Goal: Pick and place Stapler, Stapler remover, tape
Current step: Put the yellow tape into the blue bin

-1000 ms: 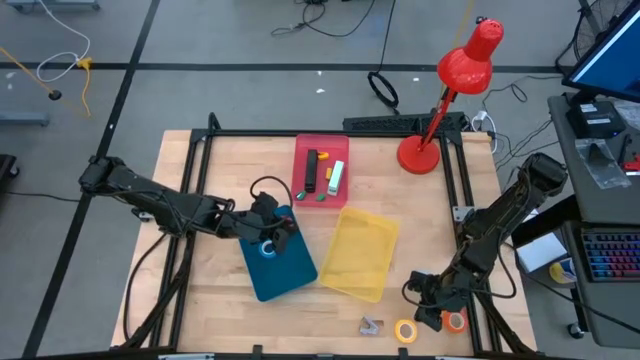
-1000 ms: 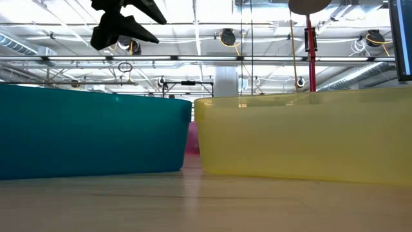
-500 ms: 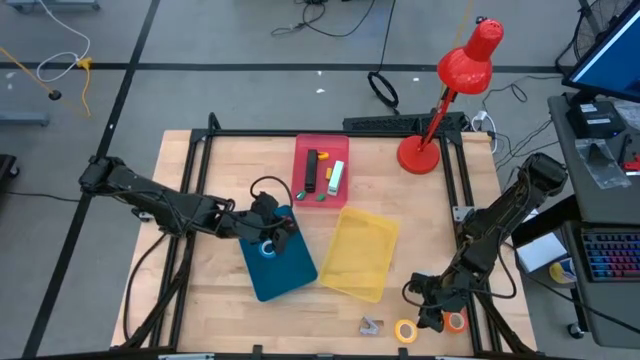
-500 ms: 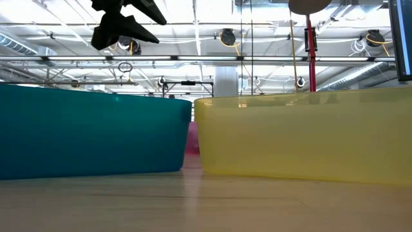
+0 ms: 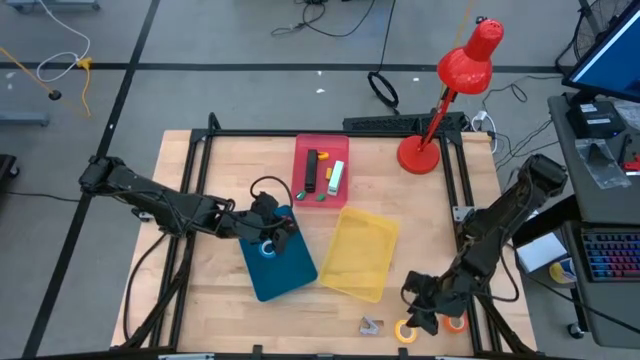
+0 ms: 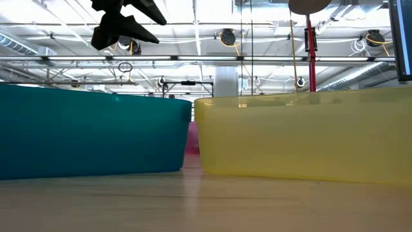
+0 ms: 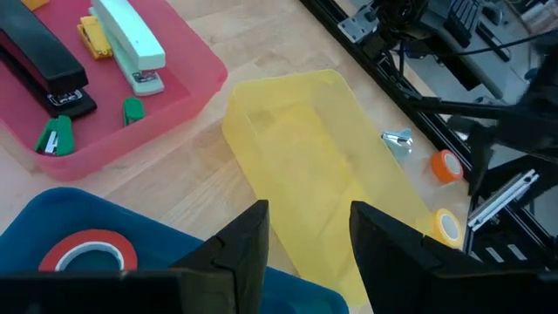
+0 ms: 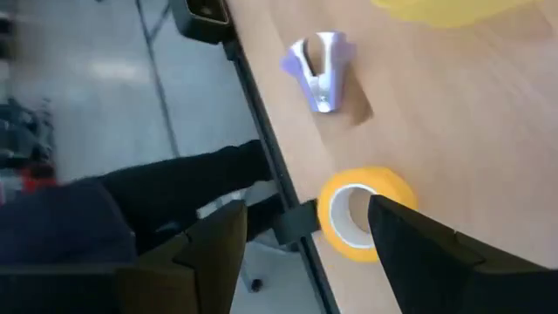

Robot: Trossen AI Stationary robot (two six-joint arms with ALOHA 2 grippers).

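The red tray point(image 5: 320, 195) holds a black stapler point(image 5: 312, 172) and a pale stapler point(image 5: 337, 176). A red-orange tape roll point(image 7: 87, 253) lies flat in the blue tray point(image 5: 285, 270). My left gripper point(image 7: 309, 209) hangs open over that tray, nothing between its fingers. Near the table's front right, the stapler remover point(image 8: 321, 63), a yellow tape roll point(image 8: 359, 214) and an orange tape roll point(image 5: 455, 321) lie on the wood. My right gripper point(image 8: 301, 214) is open over the yellow roll. My right gripper stands open above the yellow tape roll point(image 8: 349, 228), and one finger point(image 8: 410, 249) overlaps the roll's rim in the right wrist view. Whether it touches the roll, I cannot tell.
A yellow tray point(image 5: 362, 252) stands between the blue tray and the right arm. A red desk lamp point(image 5: 440, 110) stands at the far right. Black frame rails point(image 5: 470, 190) border the table. Green and yellow bits point(image 7: 61, 135) lie in the red tray.
My right gripper has opened wider and risen a little. The orange roll stays on the table.
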